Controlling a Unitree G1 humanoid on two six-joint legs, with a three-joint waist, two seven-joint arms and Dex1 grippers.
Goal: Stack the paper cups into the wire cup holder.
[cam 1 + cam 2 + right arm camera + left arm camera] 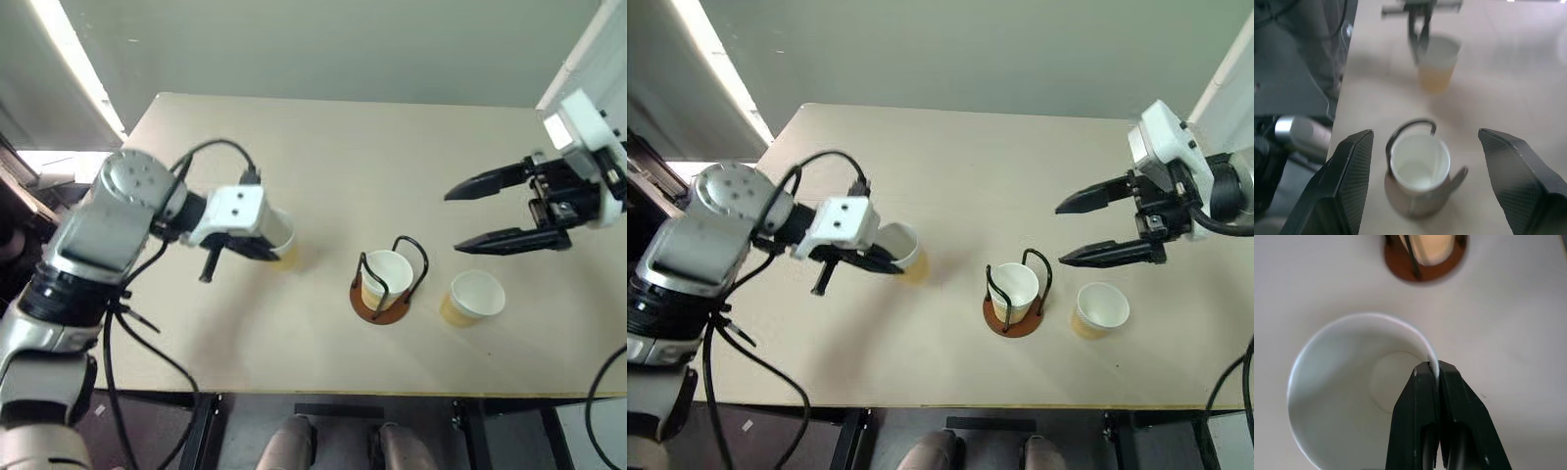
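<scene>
Left gripper [1437, 377] clamped on a paper cup's [1352, 396] rim, cup mouth-up, left of the wire cup holder [390, 284].

I see one cup [385, 277] upright in the holder, another [472, 298] upright just to its right on the table [323, 147] (its base hidden). Right gripper [470, 215] hovers above them with fingers spread wide, empty. The left gripper covers much of its cup.

Head pair: both eyes look steeply down from above the table's [323, 147] near edge, taking in its whole width.
Left wrist: very close, staring into the cup [1352, 396] pinched at its rim, the wire cup holder [1425, 257] just beyond.
Right wrist: further back, looking past its spread fingers [1347, 181] at the holder.
Shared: holder and pinched cup appear in every view.
</scene>
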